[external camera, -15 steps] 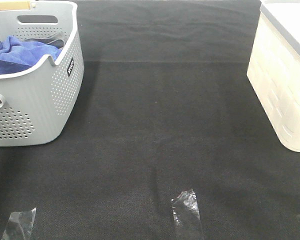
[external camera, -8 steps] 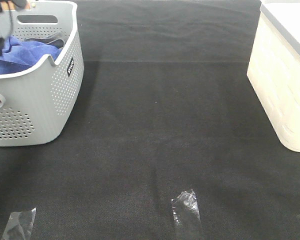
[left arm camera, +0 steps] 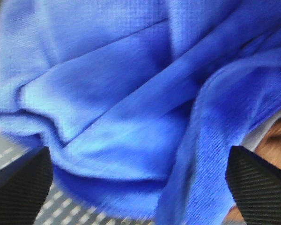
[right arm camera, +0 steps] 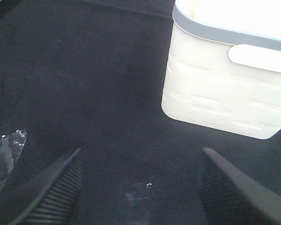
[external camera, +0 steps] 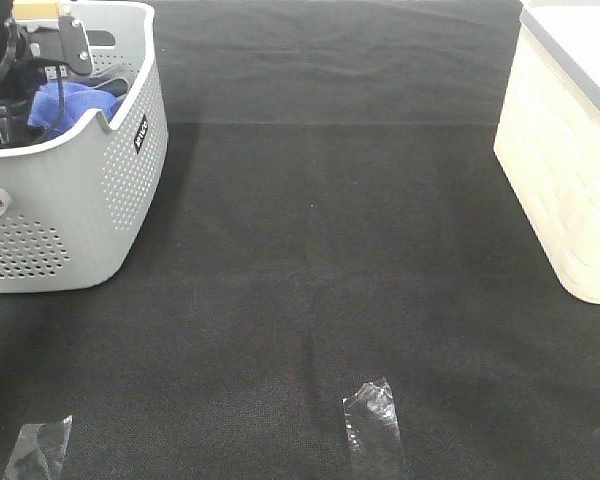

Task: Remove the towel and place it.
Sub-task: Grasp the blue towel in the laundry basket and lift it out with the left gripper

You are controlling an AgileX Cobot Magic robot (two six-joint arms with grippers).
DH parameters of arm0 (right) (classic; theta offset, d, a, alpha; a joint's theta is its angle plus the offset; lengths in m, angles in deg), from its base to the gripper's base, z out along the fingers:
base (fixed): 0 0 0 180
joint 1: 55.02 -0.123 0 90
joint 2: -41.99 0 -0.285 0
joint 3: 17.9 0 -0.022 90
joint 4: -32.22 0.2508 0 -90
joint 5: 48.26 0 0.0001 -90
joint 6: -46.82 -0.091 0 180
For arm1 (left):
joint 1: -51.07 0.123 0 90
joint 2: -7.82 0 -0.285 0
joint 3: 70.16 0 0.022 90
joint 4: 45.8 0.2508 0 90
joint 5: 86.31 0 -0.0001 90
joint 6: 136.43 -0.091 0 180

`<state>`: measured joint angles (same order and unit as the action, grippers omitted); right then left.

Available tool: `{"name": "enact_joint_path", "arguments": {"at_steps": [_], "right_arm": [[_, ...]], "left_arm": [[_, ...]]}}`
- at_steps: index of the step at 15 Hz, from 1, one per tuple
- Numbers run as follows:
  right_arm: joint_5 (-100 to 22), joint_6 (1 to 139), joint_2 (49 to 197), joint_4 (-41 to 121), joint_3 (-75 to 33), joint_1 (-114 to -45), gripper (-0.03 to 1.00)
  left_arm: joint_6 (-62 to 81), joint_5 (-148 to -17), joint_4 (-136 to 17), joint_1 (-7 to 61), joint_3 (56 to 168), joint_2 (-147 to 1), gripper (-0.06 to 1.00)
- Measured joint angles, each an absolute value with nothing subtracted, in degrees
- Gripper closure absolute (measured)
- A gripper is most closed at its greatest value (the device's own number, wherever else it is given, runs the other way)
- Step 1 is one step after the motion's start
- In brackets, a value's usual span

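Over towel (blue, crumpled), left gripper

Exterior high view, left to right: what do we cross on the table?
grey perforated basket with the blue towel in it → strip of clear tape → white bin

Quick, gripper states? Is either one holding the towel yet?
Left gripper: open, just over the towel, not gripping it.
Right gripper: open, empty.
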<state>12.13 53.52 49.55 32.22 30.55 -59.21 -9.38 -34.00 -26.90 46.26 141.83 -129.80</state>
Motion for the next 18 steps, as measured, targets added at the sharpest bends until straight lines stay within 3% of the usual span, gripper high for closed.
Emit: {"name": "enact_joint_path", "arguments": {"at_steps": [3, 6, 8, 12, 14, 15, 18], "right_arm": [[12.13, 53.52, 49.55, 32.22, 30.55, -59.21, 0.27], [12.13, 53.52, 49.55, 32.22, 30.55, -59.21, 0.27], [12.13, 53.52, 49.55, 32.22, 30.55, -59.21, 0.27], [12.13, 53.52, 49.55, 32.22, 30.55, -59.21, 0.27], [12.13, 53.52, 49.55, 32.22, 30.55, -59.21, 0.27], [12.13, 53.52, 49.55, 32.22, 30.55, -59.21, 0.27], [12.13, 53.52, 49.55, 32.22, 30.55, -59.21, 0.27]], "left_arm": [[-10.41, -30.91, -27.41, 46.37, 141.83, -130.31, 0.13], [-10.41, -29.59, -27.53, 47.00, 141.88, -130.31, 0.51], [-10.41, -29.59, -27.41, 47.17, 141.88, -130.31, 0.69], [-10.35, -29.59, -28.50, 47.17, 141.88, -130.31, 0.73], [-10.35, -28.16, -27.01, 47.17, 142.29, -130.31, 0.92], [-10.41, -26.78, -26.09, 47.17, 142.97, -130.31, 0.94], [-10.41, -21.57, -25.06, 47.17, 146.75, -128.77, 0.94]]}}
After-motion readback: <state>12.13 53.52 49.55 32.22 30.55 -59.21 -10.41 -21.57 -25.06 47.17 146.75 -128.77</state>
